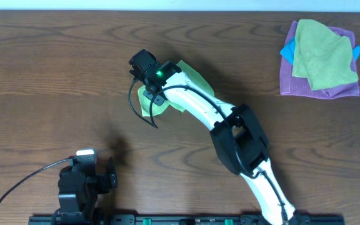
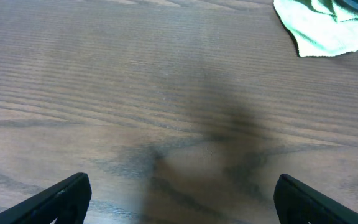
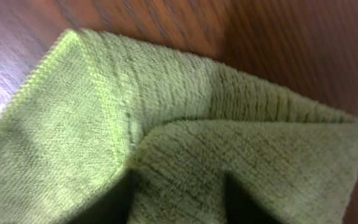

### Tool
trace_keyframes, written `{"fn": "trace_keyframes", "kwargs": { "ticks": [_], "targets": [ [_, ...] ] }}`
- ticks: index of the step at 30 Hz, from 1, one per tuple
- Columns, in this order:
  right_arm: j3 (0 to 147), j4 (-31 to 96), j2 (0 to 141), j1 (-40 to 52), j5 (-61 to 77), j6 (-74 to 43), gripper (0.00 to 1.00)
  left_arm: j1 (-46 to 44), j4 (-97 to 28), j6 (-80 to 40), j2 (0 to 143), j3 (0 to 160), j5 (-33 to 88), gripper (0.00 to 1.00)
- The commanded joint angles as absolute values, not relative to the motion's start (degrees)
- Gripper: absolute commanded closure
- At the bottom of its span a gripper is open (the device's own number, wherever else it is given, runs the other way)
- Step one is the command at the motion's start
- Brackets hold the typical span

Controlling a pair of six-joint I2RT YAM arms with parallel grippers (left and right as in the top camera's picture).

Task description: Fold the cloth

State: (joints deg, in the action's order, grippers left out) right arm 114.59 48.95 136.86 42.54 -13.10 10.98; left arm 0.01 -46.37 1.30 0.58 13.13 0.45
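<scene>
**Overhead.**
- Table [image 1: 42, 75]: wood.
- Cloth [image 1: 189, 78]: lime green, crumpled, centre of frame a little left and up, mostly under the right arm [image 1: 230, 131].
- Right gripper [image 1: 147, 70]: above the cloth's left part. I cannot tell the finger spread from here.
- Left arm [image 1: 80, 184]: parked lower left, well apart from the cloth.
- Upper right: a dull green cloth [image 1: 320, 53] on a purple cloth [image 1: 317, 87], not mine to fold.

**Left wrist.**
- Left gripper [image 2: 182, 190]: fingers spread wide, nothing between them, bare table below.
- The cloth's edge shows in the upper right corner.

**Right wrist.**
- The cloth covers most of the frame, with a hemmed corner at upper left and a raised ridge at bottom centre.
- The fingers are lost in shadow, so I cannot tell whether they have hold.

**Risks.**
- The pinch may catch only the top layer, or a bunched ridge instead of the corner, and the fold would then drag crooked.
- The arm hides the edges from overhead, so I may miss a misalignment.
</scene>
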Motion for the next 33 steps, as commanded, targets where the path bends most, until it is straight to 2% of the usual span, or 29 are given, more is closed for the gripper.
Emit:
{"fn": "trace_keyframes", "kwargs": {
  "ticks": [1,2,3,4,5,6,7,8,16,19,24,29,32,33],
  "targets": [
    [114.9,48.8,138.7,41.9,-14.8,10.3,0.68,0.3,-49.3,1.3,0.3,11.3,-0.6,0.05],
    [115.0,48.7,138.7,41.8,-14.8,10.3,0.59,0.3,-49.3,1.3,0.3,11.3,-0.6,0.05],
    [115.0,48.6,138.7,41.8,-14.8,10.3,0.64,0.3,-49.3,1.3,0.3,11.3,-0.6,0.05],
    [115.0,48.4,138.7,41.8,-14.8,10.3,0.80,0.3,-49.3,1.3,0.3,11.3,-0.6,0.05],
    [115.0,48.4,138.7,41.7,-14.8,10.3,0.84,0.3,-49.3,1.3,0.3,11.3,-0.6,0.05],
    [115.0,48.4,138.7,41.6,-14.8,10.3,0.75,0.3,-49.3,1.3,0.3,11.3,-0.6,0.05],
    [115.0,48.7,138.5,41.6,-14.8,10.3,0.33,0.3,-49.3,1.3,0.3,11.3,-0.6,0.05],
    [115.0,48.9,138.4,41.6,-14.8,10.3,0.27,0.3,-49.3,1.3,0.3,11.3,-0.6,0.05],
    [115.3,50.2,136.1,42.0,-14.5,8.3,0.30,0.3,-49.3,1.3,0.3,11.3,-0.6,0.05],
    [115.3,50.1,136.1,41.9,-8.5,7.9,0.29,0.3,-49.3,1.3,0.3,11.3,-0.6,0.05],
    [115.3,49.8,136.1,42.0,-5.7,4.5,0.49,0.3,-49.3,1.3,0.3,11.3,-0.6,0.05],
    [114.9,48.5,136.1,41.3,-6.3,4.6,0.89,0.3,-49.3,1.3,0.3,11.3,-0.6,0.05],
    [114.9,48.4,136.1,40.9,-8.4,4.5,0.99,0.3,-49.3,1.3,0.3,11.3,-0.6,0.05],
    [114.8,48.4,136.1,40.9,-9.3,4.5,0.99,0.3,-49.3,1.3,0.3,11.3,-0.6,0.05]
  ]
}}
